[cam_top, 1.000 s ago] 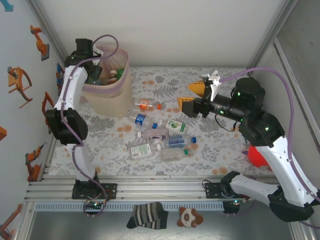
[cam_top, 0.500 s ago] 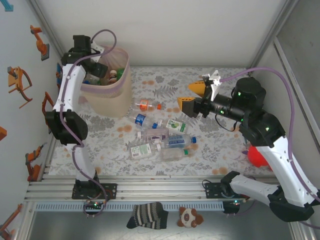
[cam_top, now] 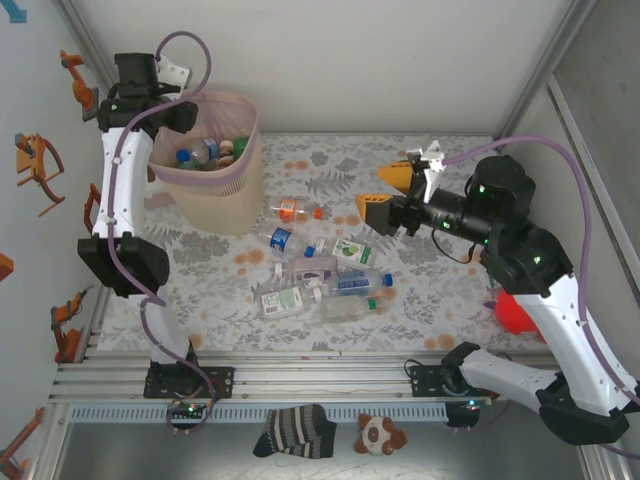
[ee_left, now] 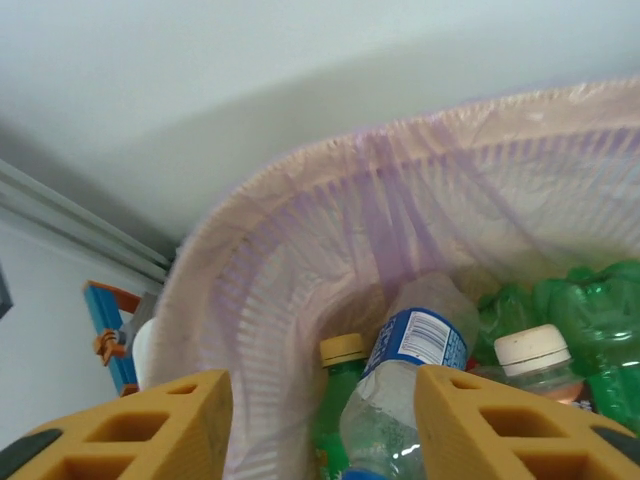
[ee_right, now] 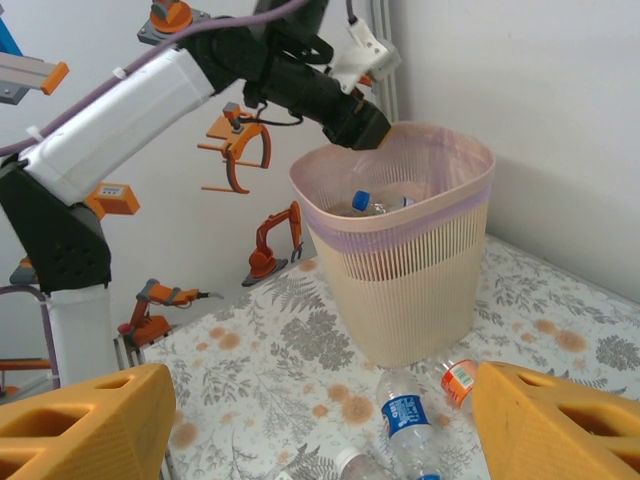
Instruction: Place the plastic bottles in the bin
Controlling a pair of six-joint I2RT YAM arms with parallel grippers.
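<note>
pink-lined bin [cam_top: 215, 200] holds clear and green plastic bottles [ee_left: 405, 350].

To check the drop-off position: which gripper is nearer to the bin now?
Left. The left gripper hangs open just above the bin, at its rim; the right gripper hovers open, well off to the right of it.

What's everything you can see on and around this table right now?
bin: one, beige with pink liner, far left of table
bottles in the bin: several, clear and green, count unclear
bottles on the table: about seven, mostly clear, mid-table
table: one, floral cover
red object: one, right edge
striped sock: one, near ledge
plush toy: one, near ledge
orange toy arms: several, left wall
left gripper: open, over the bin
right gripper: open, above the table
</note>
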